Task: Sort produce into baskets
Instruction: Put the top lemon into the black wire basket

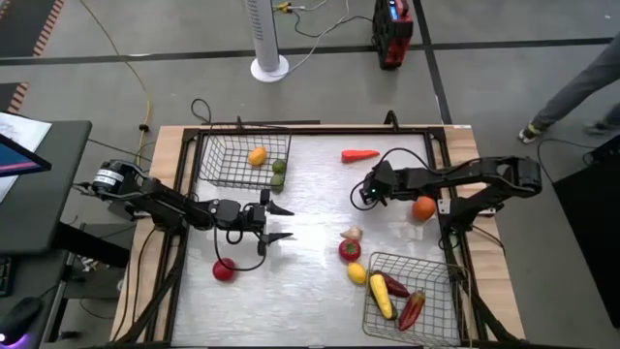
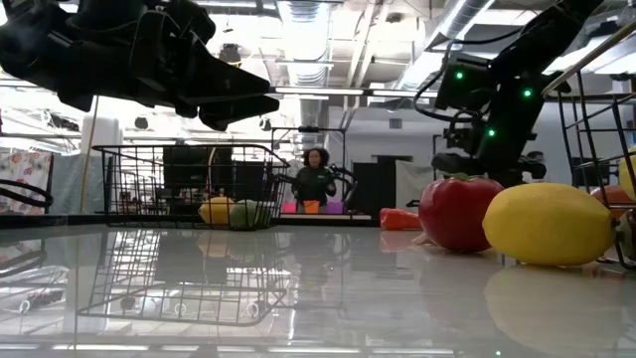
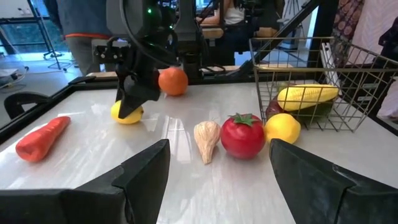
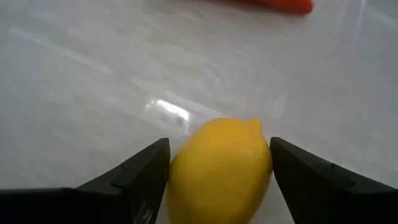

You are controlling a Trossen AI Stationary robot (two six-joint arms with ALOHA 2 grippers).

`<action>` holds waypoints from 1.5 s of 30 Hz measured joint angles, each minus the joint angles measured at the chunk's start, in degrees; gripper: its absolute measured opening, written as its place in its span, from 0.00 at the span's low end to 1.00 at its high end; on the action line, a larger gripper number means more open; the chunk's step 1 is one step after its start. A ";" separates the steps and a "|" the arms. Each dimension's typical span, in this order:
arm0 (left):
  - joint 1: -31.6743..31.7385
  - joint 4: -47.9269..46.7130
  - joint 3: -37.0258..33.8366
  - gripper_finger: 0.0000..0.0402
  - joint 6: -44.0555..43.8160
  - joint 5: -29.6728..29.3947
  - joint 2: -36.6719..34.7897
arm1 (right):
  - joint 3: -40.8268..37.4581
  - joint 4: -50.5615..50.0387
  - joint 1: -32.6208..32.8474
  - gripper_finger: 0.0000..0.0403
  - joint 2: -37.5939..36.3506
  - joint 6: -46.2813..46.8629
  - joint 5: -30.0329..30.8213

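Right gripper (image 4: pixel 219 163) lowered at the table's middle, fingers wide around a lemon (image 4: pixel 221 168) not yet clamped, its pointed end turned away from the wrist, left gripper (image 1: pixel 277 222) held open near a red round fruit (image 1: pixel 224 270).

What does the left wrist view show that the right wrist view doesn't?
Only the left wrist view shows the garlic, the red tomato, the orange, a round lemon beside the tomato, the wire basket holding a long yellow piece, and the open left pincer with nothing between its fingers. Only the right wrist view shows, up close, the right pincer open around the second lemon, not yet closed on it. Both show that lemon, the red carrot and the white table.
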 joint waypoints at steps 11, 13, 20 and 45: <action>0.00 0.04 0.00 0.66 0.00 -0.07 0.00 | -0.26 0.53 0.25 0.85 0.18 -1.26 -2.06; 0.00 0.04 0.00 0.66 0.06 -0.07 0.00 | -0.24 0.60 0.43 0.83 0.16 -1.24 -1.88; 0.00 -0.04 0.00 0.66 0.13 -0.15 -0.02 | -0.18 -0.47 0.44 0.69 0.07 -1.28 -3.73; 0.00 0.17 0.02 0.66 -0.55 -0.58 -0.02 | 32.71 -21.37 26.61 0.64 0.07 -6.45 -16.83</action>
